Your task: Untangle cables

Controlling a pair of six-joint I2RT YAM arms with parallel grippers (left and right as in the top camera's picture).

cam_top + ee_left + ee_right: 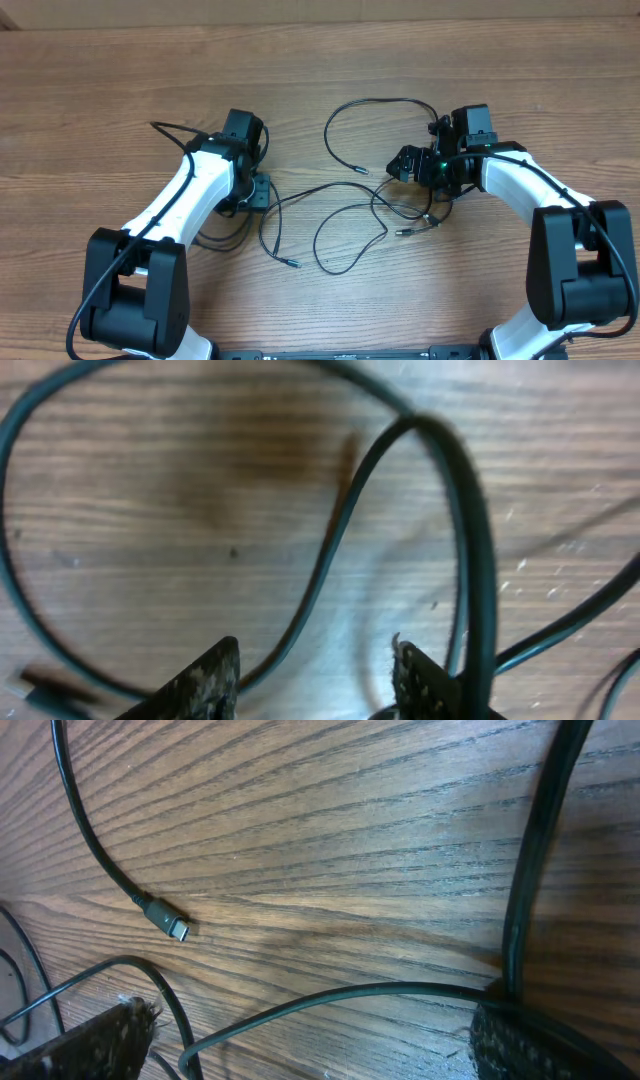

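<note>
Partly open end effector [316, 652] over cable [335, 540]

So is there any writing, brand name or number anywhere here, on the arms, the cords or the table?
None: no view shows a word, label, brand, number or sign.
The left arm and right arm are plain white and black.
The cables and the plug show no marking.
The table is bare wood grain.
</note>
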